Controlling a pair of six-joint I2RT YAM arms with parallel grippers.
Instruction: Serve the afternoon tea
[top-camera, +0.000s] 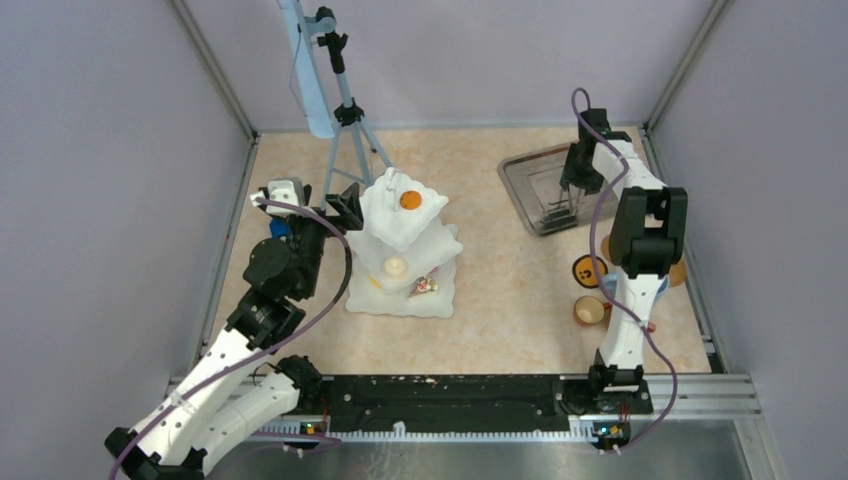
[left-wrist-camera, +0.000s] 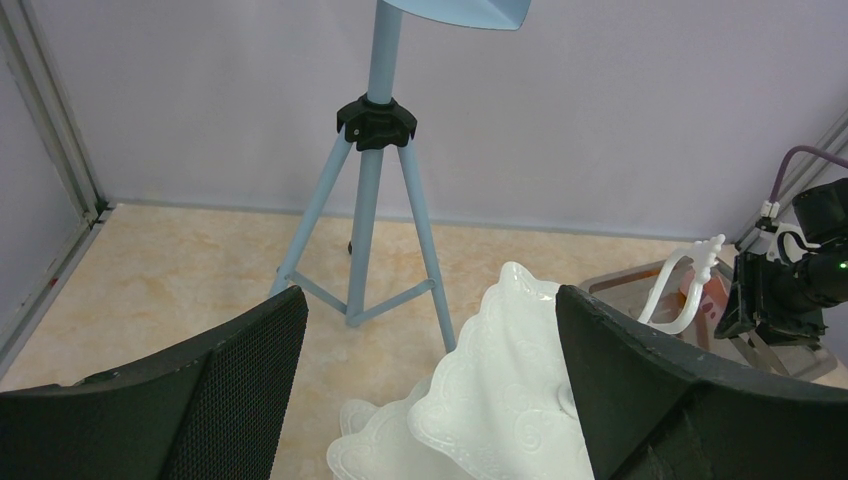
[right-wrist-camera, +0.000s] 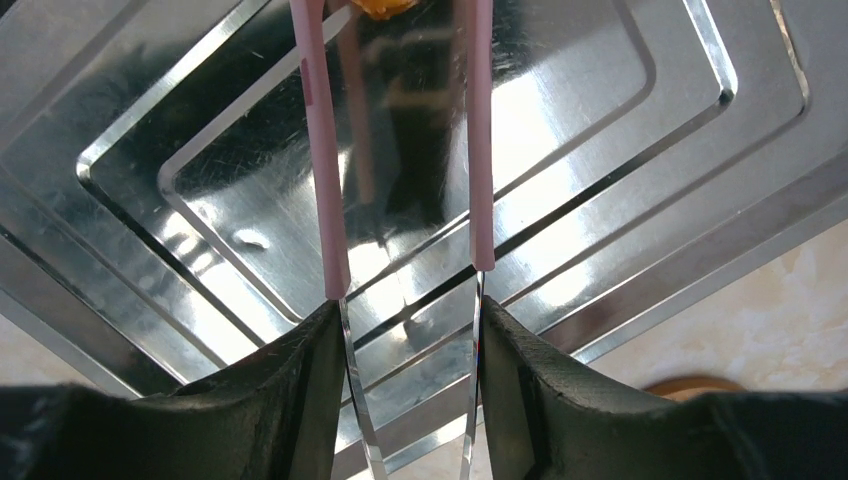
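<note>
A white three-tier stand (top-camera: 400, 300) stands mid-table. An orange pastry (top-camera: 410, 200) lies on its top tier, a cream pastry (top-camera: 395, 267) on the middle tier and a cake slice (top-camera: 423, 286) on the bottom tier. My right gripper (top-camera: 572, 190) is shut on pink tongs (top-camera: 560, 210) over a metal tray (top-camera: 520, 175). In the right wrist view my gripper (right-wrist-camera: 412, 310) holds the tongs (right-wrist-camera: 318, 150), whose tips flank an orange pastry (right-wrist-camera: 385, 8) at the frame's top. My left gripper (top-camera: 345, 207) is open and empty beside the stand's left side (left-wrist-camera: 500, 400). An orange-brown mug (top-camera: 590, 310) stands by the right arm.
A blue tripod (top-camera: 350, 120) stands at the back, just behind my left gripper; it also shows in the left wrist view (left-wrist-camera: 375, 180). A blue toy car (top-camera: 280, 228) lies by the left arm. An orange round item (top-camera: 588, 269) sits half hidden by the right arm.
</note>
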